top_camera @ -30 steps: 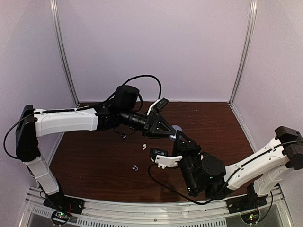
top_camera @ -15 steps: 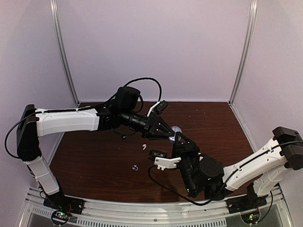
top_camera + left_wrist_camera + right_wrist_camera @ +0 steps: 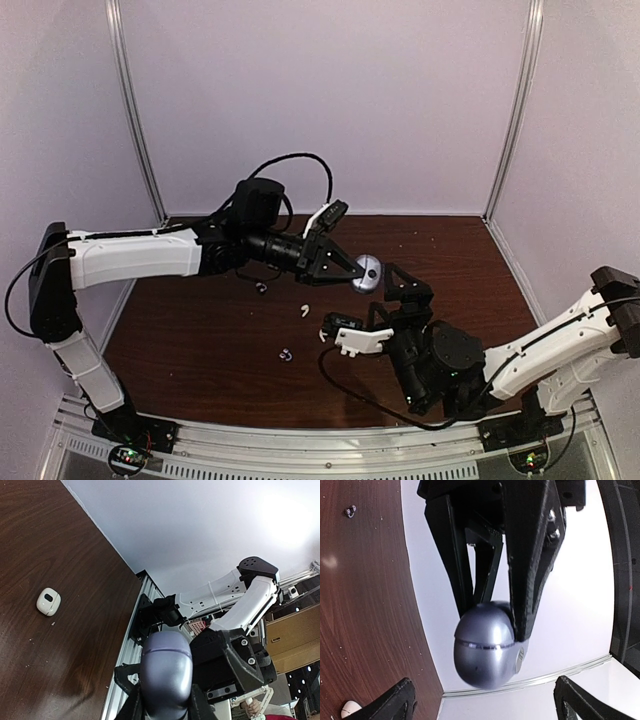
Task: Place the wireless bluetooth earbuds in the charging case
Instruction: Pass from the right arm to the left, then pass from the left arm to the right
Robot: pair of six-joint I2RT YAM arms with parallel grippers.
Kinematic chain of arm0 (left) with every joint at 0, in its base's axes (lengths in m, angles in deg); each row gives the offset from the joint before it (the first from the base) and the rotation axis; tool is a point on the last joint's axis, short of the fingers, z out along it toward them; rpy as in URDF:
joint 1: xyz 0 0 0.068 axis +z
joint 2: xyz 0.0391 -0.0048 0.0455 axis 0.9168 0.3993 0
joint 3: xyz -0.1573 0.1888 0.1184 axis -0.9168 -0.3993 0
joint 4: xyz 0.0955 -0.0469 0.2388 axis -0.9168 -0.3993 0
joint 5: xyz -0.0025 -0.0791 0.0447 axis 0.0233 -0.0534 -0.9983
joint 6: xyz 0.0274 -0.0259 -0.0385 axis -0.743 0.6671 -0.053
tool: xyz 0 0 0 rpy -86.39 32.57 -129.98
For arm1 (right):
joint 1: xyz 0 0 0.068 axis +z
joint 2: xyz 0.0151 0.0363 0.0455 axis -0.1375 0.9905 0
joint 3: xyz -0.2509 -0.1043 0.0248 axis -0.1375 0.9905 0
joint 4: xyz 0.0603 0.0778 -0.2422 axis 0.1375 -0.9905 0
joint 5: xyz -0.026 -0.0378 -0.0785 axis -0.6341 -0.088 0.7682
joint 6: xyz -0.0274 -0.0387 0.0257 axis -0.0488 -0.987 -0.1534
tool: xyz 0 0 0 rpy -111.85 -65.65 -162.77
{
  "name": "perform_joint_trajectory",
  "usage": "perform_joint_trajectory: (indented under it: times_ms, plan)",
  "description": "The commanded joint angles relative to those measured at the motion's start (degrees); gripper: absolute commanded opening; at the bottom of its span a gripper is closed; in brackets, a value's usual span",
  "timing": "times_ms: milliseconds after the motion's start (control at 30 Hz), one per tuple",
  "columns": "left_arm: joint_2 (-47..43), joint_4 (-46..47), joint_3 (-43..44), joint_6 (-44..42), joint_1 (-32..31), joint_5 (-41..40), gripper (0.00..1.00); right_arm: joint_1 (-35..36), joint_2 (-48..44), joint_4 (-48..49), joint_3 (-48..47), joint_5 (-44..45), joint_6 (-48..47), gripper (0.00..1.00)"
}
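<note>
The left end effector (image 3: 352, 272) clenches the rounded grey-purple plastic charging case (image 3: 367, 272) aloft, probably to steady it for loading. The right end effector (image 3: 398, 300) hangs released nearby, free to fetch the small white stemmed earbud (image 3: 303, 311) on the dark wooden surface (image 3: 200, 320).

Worktop (image 3: 190, 330): dark brown wood grain. Lying on it, apart: white earbud (image 3: 302, 311), bluish-purple earbud (image 3: 285, 354), dark earbud (image 3: 262, 288).

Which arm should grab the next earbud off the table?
Right. The right gripper is open and empty, close to the held case. The left gripper is shut on the case, held above the table.
</note>
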Motion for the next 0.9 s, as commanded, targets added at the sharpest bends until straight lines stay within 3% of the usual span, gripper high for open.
perform_joint_trajectory:
  times_ms: [0, 100, 233, 300, 433, 533, 633, 867]
  plan:
    - [-4.2, 1.7, -0.3, -6.0, 2.1, -2.8, 0.15, -0.2, -5.0, -6.3, 1.2, -1.1, 8.6, 0.99]
    - [-5.7, -0.5, -0.5, -10.3, 3.6, -5.1, 0.15, -0.2, -10.8, -14.0, 1.9, -2.9, 17.1, 1.00]
    - [-7.8, -5.6, -0.4, -19.2, 4.2, -10.6, 0.15, -0.2, -21.4, -36.5, -0.8, -11.2, 39.5, 1.00]
    - [-8.8, -6.6, -1.0, -23.0, 4.2, -12.1, 0.15, -0.7, -26.9, -42.3, -1.4, -17.0, 47.3, 1.00]
    - [-10.4, -9.7, -1.3, -30.6, 4.2, -13.2, 0.15, -7.9, -36.2, -54.9, -5.5, -35.9, 66.2, 1.00]
    - [-11.0, -13.2, -0.3, -36.9, 4.2, -11.8, 0.15, -17.3, -37.3, -63.6, -10.0, -54.0, 77.6, 1.00]
    - [-11.2, -16.0, 0.4, -41.0, 4.1, -7.9, 0.15, -24.4, -36.1, -65.3, -11.8, -71.1, 85.4, 1.00]
    - [-11.6, -19.5, 1.3, -45.5, 2.4, -3.4, 0.15, -34.2, -29.6, -58.7, -11.8, -97.6, 99.0, 0.98]
